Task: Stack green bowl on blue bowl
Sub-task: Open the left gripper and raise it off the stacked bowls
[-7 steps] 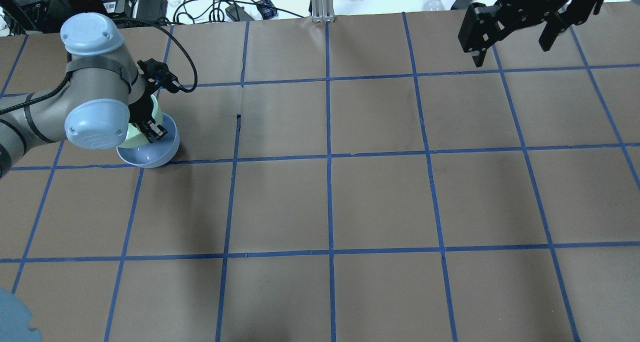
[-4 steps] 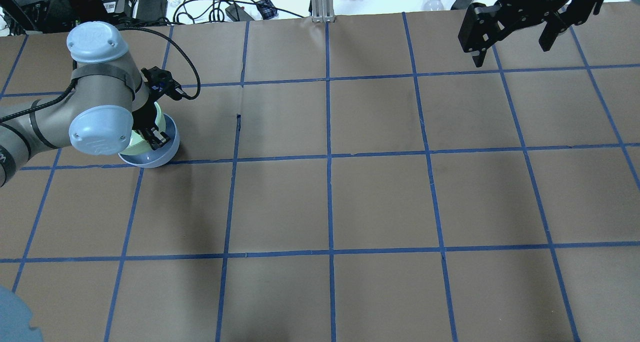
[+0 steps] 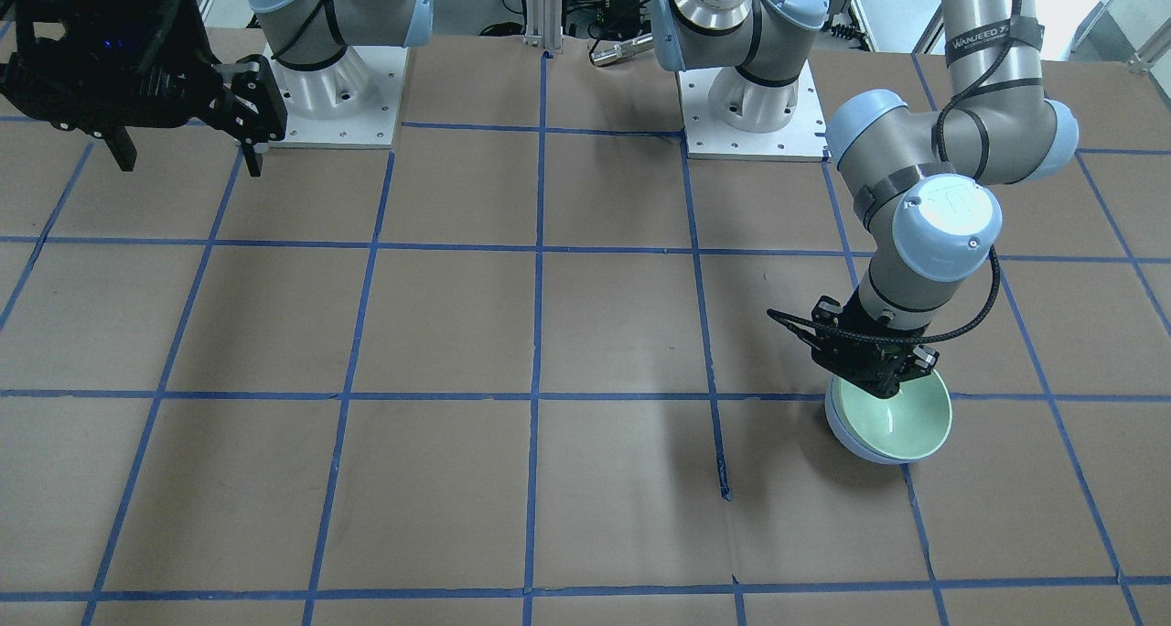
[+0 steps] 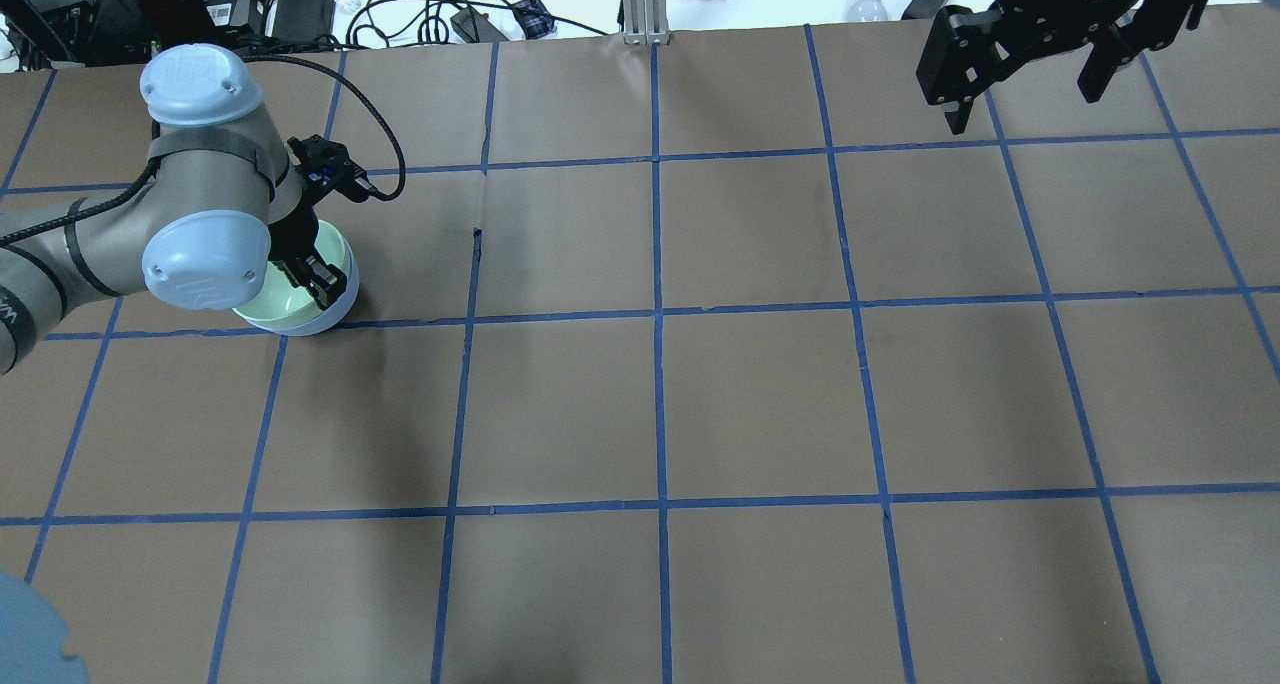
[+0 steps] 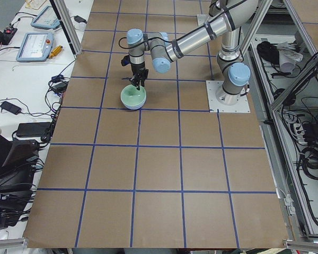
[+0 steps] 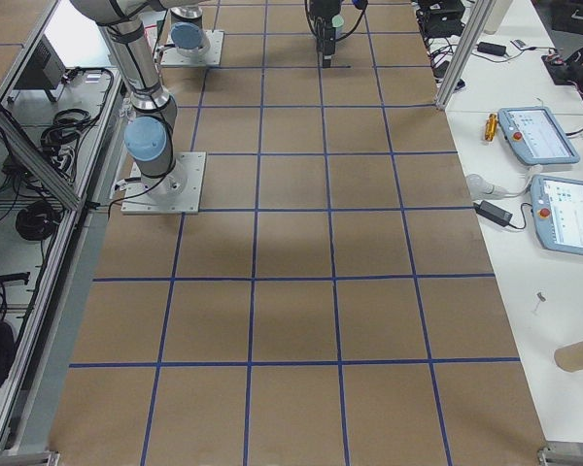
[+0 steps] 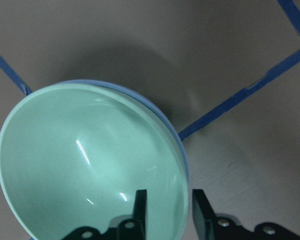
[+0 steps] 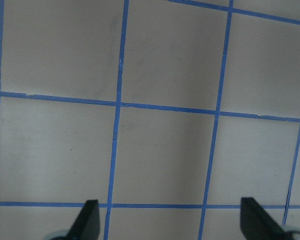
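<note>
Standing at the operators' side of the table [image 4: 760, 404], brown paper gridded with blue tape.

Green bowl [image 3: 901, 420] sat upright and nested inside the blue bowl [image 4: 340, 312]. Only a thin blue crescent showed around the green rim. The pair stood on the robot's left half of the table, right at a crossing of tape lines, with tape running under the stack on two sides in the wrist view.

Left gripper [image 7: 169, 200] was low over the stack, astride its rim on the side nearest the arm. One of its fingers [image 7: 140, 205] hung inside the green bowl and the other stood outside both rims. The jaws were a little apart. A strip of green interior showed between the inner finger and the wall (so no pinch on the rim that I could make out). Whether the outer finger touched the blue rim I could not tell.

Right gripper [image 4: 1025, 94] hung high over the far corner on the robot's right, well apart from the bowls. Its fingers were spread wide with nothing between them, and its own camera showed only bare paper and tape below.
</note>
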